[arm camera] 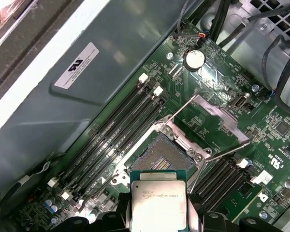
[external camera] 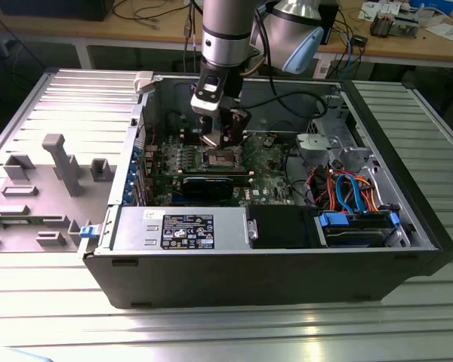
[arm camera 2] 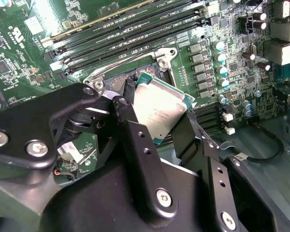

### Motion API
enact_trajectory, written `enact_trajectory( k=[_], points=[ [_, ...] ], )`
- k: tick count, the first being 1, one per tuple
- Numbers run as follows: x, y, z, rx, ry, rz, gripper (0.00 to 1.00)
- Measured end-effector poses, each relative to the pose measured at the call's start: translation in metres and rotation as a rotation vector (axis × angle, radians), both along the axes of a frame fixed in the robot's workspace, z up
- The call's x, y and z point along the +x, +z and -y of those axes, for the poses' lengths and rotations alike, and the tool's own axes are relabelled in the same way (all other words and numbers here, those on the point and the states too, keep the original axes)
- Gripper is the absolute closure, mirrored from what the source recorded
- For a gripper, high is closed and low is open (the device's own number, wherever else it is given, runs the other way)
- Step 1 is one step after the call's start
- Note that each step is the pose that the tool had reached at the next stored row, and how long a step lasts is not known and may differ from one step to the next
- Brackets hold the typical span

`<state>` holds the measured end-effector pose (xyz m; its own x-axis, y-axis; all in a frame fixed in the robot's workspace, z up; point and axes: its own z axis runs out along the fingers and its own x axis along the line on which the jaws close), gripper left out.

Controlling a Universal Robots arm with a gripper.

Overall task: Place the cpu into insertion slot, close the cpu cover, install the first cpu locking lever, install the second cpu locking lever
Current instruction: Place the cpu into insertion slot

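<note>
Fingers [arm camera 2: 130, 121] of the gripper [arm camera: 158, 220] are clamped on the cpu [arm camera: 158, 199], one black pad on each of two opposite edges. The chip's flat silvery-grey lid faces the camera in the first wrist view. In the second wrist view its thin green rim shows at the corners, and the chip looks tilted against the board rather than lying flat.

The insertion slot [arm camera: 162, 153] lies just past the cpu's free edge, straight ahead of the gripper. The chip's sides sit at a clear angle to the slot's sides. As far as I can judge, the cpu hangs apart from the slot, not seated. The slot is a square socket with a dark, finely dotted contact field inside a shiny metal rim.

On the slot's far side the cpu cover [arm camera: 217, 107], a thin metal frame with a large square cut-out, stands hinged open, and the green motherboard [arm camera: 275, 125] shows through it. Long black memory slots [arm camera: 113, 133] flank the socket on two sides.

In the exterior view the gripper reaches down inside the open computer case [external camera: 287, 279], over the middle of the board.
</note>
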<state>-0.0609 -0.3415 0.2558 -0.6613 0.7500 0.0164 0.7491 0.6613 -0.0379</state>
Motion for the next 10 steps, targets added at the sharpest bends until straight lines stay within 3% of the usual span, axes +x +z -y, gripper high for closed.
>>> enact_trajectory(
  k=[10],
  points=[
    [0.0000, -0.0004, 0.0000, -0.0001, -0.032, 0.0000, 0.45]
  ],
)
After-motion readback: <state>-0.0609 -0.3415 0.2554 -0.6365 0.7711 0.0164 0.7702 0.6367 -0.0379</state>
